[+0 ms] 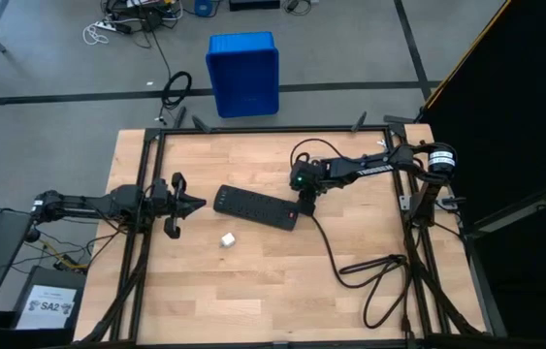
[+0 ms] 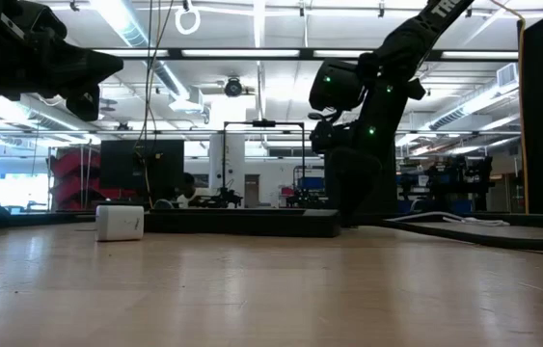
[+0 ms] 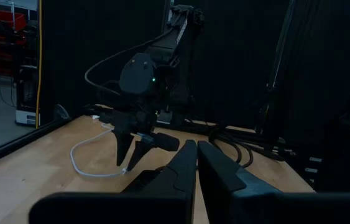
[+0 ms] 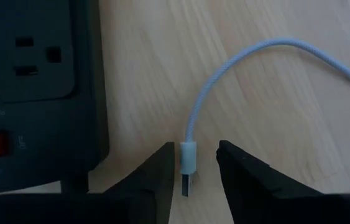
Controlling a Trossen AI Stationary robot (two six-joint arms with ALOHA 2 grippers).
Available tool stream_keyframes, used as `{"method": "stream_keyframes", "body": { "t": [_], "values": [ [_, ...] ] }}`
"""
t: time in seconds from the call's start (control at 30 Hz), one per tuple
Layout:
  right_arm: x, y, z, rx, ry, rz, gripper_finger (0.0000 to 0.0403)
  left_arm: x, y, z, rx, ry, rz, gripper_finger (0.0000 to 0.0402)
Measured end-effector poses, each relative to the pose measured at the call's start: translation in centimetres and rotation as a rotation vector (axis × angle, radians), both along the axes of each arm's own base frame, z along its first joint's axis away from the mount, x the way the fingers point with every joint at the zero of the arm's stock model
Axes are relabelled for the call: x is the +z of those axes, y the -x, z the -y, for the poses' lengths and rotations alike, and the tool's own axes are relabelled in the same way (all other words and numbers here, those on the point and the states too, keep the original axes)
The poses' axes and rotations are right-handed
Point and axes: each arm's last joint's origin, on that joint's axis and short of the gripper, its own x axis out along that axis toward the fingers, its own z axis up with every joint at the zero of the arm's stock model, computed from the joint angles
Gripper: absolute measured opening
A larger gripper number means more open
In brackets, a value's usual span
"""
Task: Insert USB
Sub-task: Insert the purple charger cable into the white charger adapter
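Note:
The USB cable is thin and white and lies on the wooden table beside the black power strip. Its white plug with the metal tip lies just off the strip's switch end. My right gripper points down over this plug, open, one finger on each side of it. The left wrist view shows the cable curling on the table behind my right gripper. My left gripper hovers shut, off the strip's left end. My right gripper comes from above with its fingers astride the USB plug. One finger stands right against the plug's side, and I cannot tell whether it touches. The other finger is clearly apart from it. The plug lies on the table.
A small white cube sits on the table near the strip's left end, toward the near edge. The thick black cord runs from the strip's right end and loops toward the near right corner. A blue bin stands on the floor beyond the far edge.

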Motion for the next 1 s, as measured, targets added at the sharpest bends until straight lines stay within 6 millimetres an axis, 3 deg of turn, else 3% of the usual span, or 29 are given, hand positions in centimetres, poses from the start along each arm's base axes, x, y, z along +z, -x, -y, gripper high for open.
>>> {"method": "stream_keyframes", "body": {
  "t": [0.23, 0.5, 1.0],
  "values": [
    [-1.2, -0.2, 0.5, 0.0, -0.033, -0.019, 0.0087, 0.0, 0.0, 0.0, 0.0, 0.0, -0.001, 0.0001],
    [-1.1, -0.1, 1.0, -0.006, -0.053, -0.009, 0.008, 0.1, 0.0, 0.0, 0.0, 0.001, 0.015, 0.0001],
    [-1.1, -0.1, 1.1, 0.012, -0.051, -0.011, 0.0005, 0.2, 0.0, 0.0, 0.0, 0.001, 0.017, 0.0001]
  ]
}}
